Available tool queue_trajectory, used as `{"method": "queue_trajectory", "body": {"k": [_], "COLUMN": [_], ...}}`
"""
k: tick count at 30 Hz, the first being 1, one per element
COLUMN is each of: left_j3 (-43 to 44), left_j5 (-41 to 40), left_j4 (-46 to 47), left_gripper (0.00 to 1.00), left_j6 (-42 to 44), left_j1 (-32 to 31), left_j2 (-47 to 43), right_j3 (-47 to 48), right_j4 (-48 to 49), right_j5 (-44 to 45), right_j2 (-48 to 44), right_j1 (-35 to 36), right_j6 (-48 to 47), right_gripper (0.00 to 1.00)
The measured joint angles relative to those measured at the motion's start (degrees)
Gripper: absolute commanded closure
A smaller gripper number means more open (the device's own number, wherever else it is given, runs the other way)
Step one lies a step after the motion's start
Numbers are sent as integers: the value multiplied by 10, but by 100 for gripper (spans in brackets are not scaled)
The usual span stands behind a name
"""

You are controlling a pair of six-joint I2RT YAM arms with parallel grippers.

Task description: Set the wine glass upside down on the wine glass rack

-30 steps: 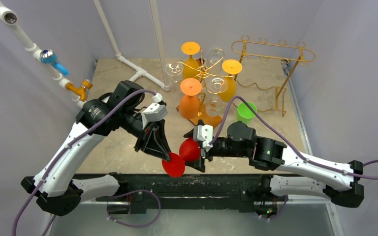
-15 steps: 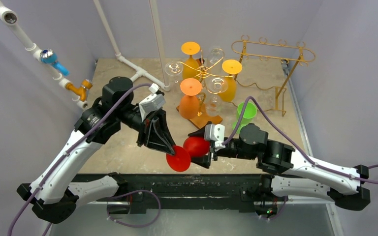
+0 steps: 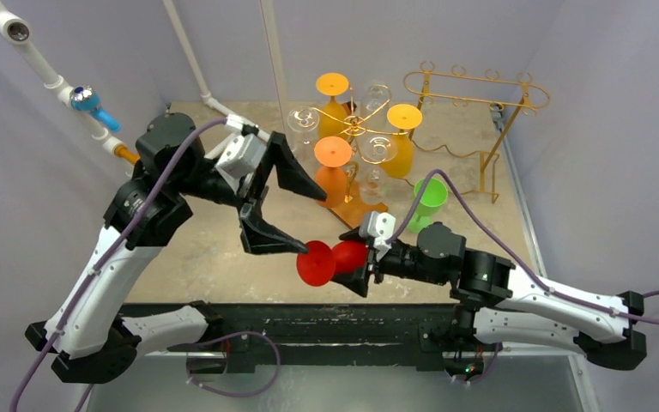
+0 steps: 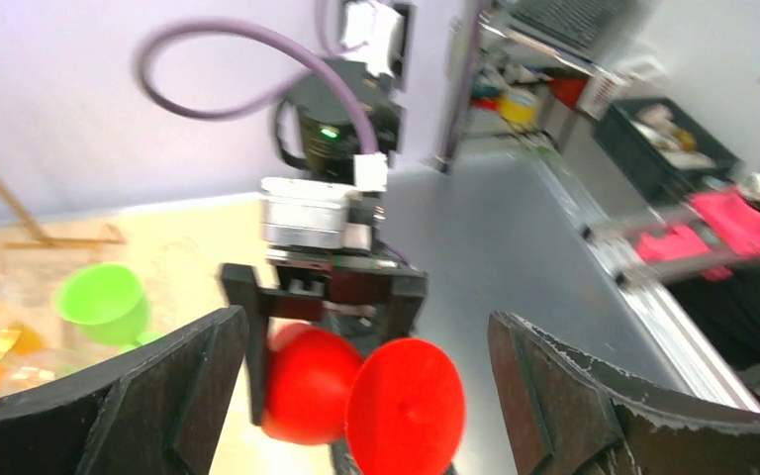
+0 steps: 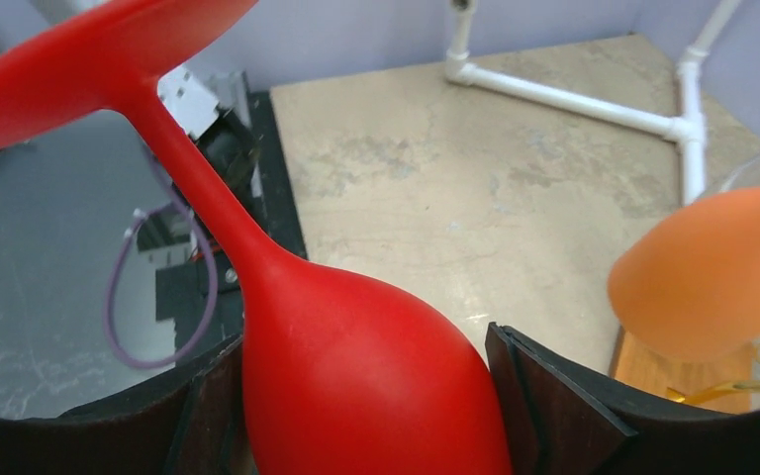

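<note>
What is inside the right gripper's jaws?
The red wine glass: the right gripper holds its bowl. The bowl's rim and inside are covered by the gripper.

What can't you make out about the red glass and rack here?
Rim of the red wine glass: cut off by the bottom edge in the right wrist view; hidden by the fingers of the right gripper in the top view.
Orange glass: cut off by the right edge, right wrist view.
Wine glass rack: a blurred sliver at the left edge, left wrist view.
</note>
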Motion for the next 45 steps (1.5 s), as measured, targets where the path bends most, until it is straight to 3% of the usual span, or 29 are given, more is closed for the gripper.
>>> {"method": "queue_trajectory", "body": {"k": [6, 12, 18, 23, 29, 35, 45], "left_j3": [143, 343, 351, 360, 363, 352, 308], "left_j5": [-203, -416, -508, -537, -542, -557, -581], "left_j4": [-77, -157, -184, -193, -199, -196, -181], "left_gripper": [0, 0, 0, 0, 0, 0, 0], "left_j6": [98, 209, 260, 269, 271, 277, 286], "left_j1": [0, 0, 0, 0, 0, 0, 0], "left_j2": [41, 125, 129, 146, 163, 161, 175], "right_j3": [11, 90, 111, 189, 207, 144, 14], "right_j4": [16, -5, -24, -50, -73, -41, 72], "right_j5": [106, 251, 376, 457, 422, 301, 152], "right_j2": [-22, -3, -61, -27, 27, 55, 54], "right_j1": [0, -7, -75, -151, -322, -492, -631], "right_j6": [40, 59, 83, 100, 123, 161, 176], "right_gripper": [47, 49, 43, 43, 44, 45, 41]}}
